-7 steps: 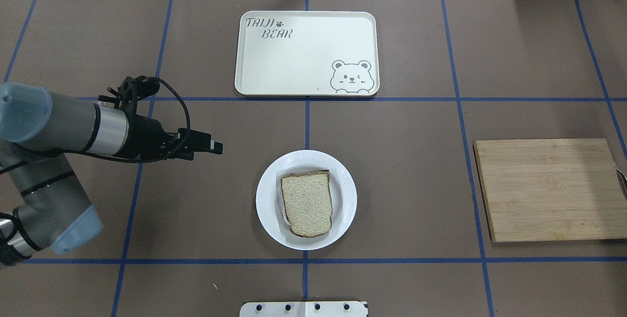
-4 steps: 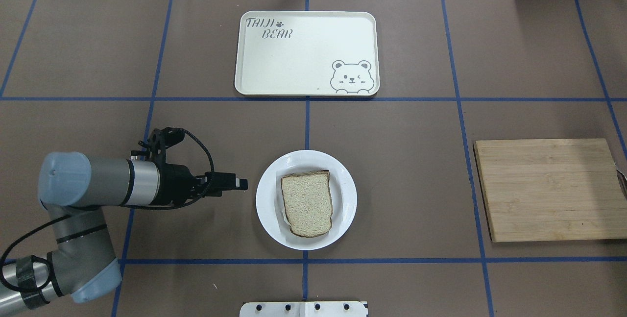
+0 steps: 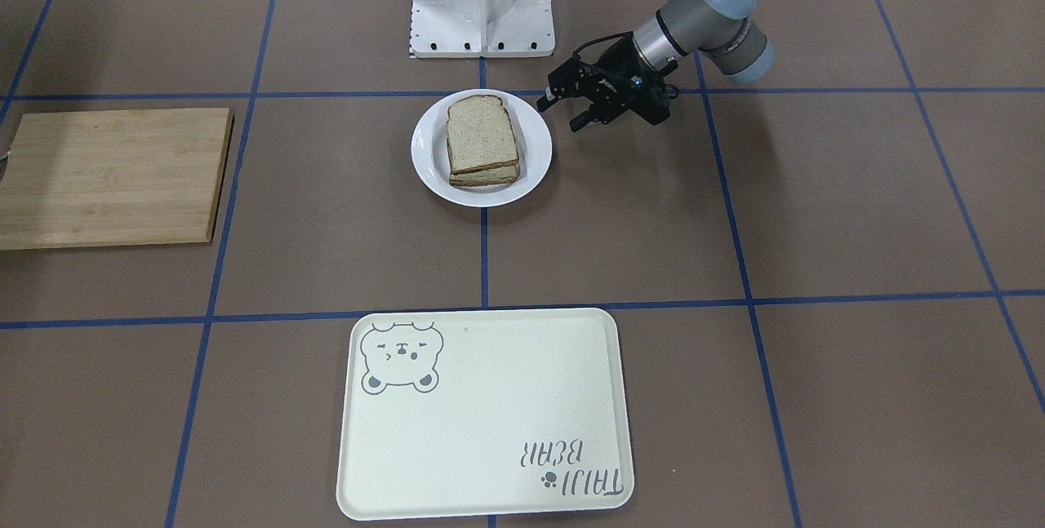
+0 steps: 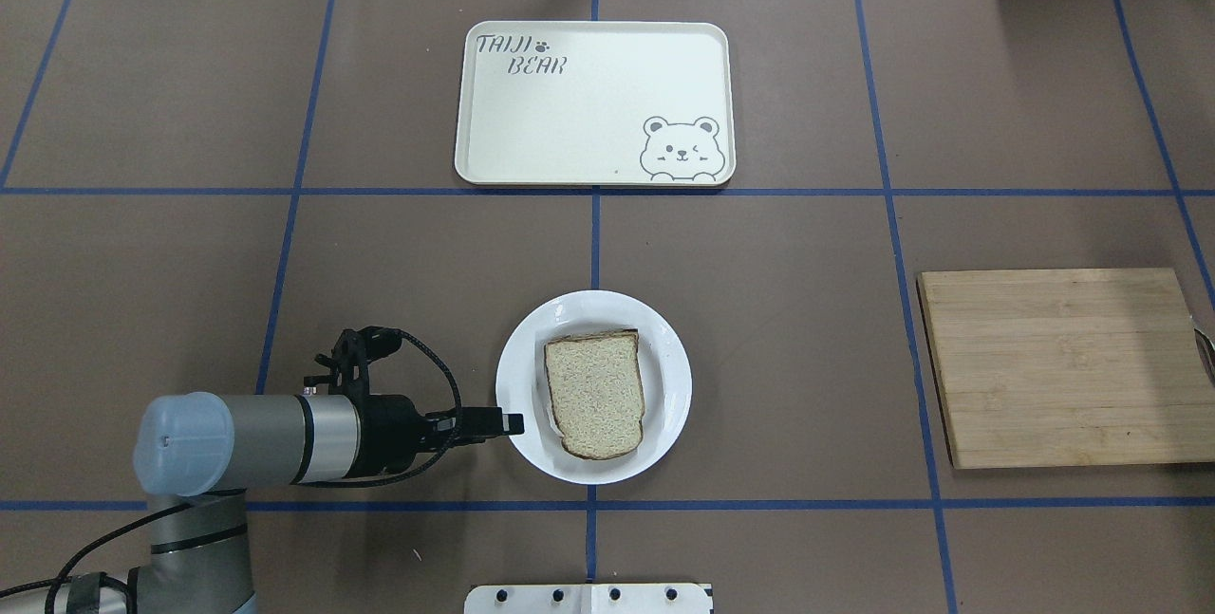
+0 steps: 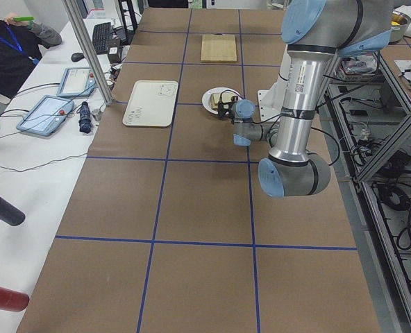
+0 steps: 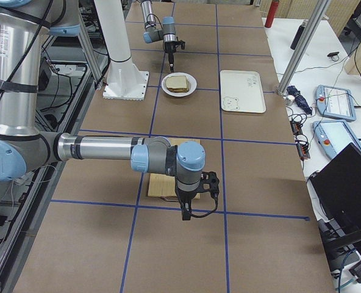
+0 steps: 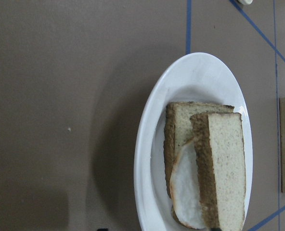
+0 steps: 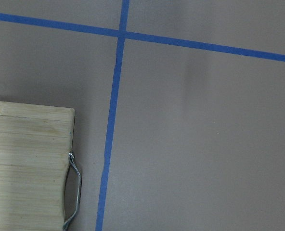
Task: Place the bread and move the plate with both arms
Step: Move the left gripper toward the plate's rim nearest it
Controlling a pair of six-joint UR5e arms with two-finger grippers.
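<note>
Overhead view: bread (image 4: 595,394) is on the plate (image 4: 666,377), and the left claw (image 3: 560,115) is at the rim.
The left claw is open, with the plate rim right at its tips and the bread just past them. I think the grab is next: slip over the rim and close. The right claw (image 6: 185,212) is far off by the board (image 4: 1063,367); it is open.

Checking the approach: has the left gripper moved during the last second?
Yes. In the overhead view the left gripper has moved toward the robot and rightward, and is now at the white plate's left rim.
</note>
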